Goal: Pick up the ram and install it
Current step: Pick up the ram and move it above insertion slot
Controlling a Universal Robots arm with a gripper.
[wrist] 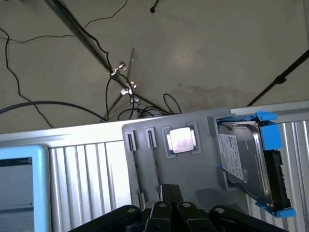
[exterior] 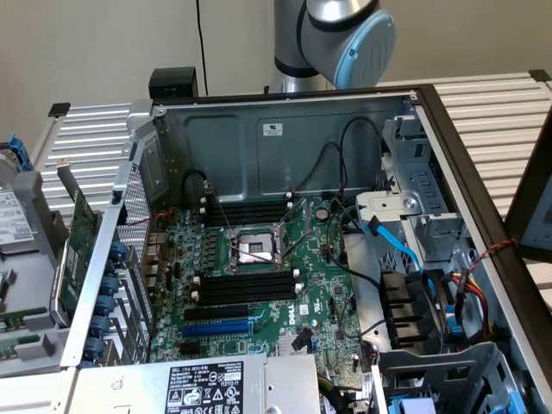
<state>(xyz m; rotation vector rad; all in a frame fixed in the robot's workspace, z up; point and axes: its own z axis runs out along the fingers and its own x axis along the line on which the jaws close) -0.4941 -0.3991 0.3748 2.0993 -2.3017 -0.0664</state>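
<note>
Over the grey plastic parts tray, the black two-finger gripper is seen clenched and empty; the thin, dark-edged ram stick is apparently stood edge-on in a slot for pinching.

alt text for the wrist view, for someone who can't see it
The shut gripper hangs over a grey parts tray that holds a processor chip and a hard drive in a blue caddy. Beyond lies a floor with cables and stand legs.
</note>
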